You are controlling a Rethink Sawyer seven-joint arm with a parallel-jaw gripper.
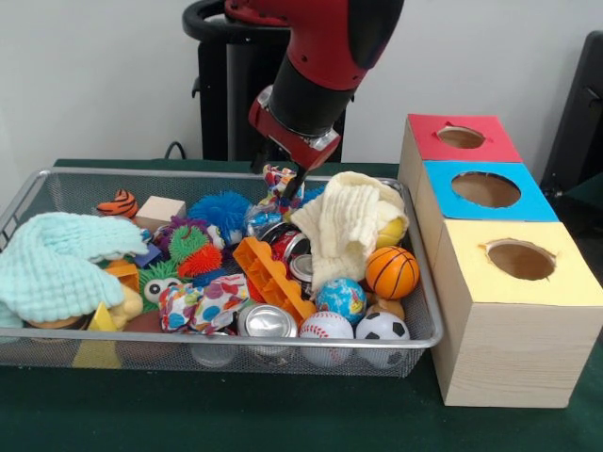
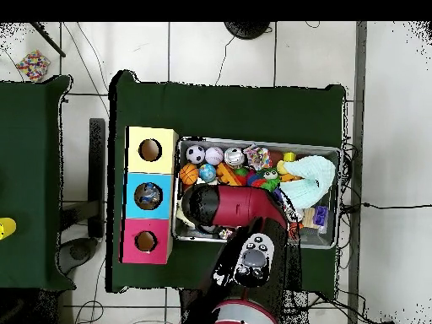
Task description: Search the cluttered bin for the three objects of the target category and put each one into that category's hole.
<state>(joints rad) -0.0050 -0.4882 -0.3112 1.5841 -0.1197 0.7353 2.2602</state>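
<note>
gripper (image 1: pixel 294 181): low over bin's far side, closed on a patterned pouch (image 1: pixel 279 179), lifted just above the clutter
bin (image 1: pixel 57 179): mesh, full of balls, cans, cloths, toys
second pouch (image 1: pixel 203 303): near front, beside can (image 1: pixel 267 321)
boxes (image 1: pixel 490 311): red, blue, yellow, beside bin, holes on top

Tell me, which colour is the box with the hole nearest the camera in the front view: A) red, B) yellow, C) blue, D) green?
B: the yellow box stands nearest in the front view, with the blue box behind it and the red box farthest back, all beside the bin.
</note>
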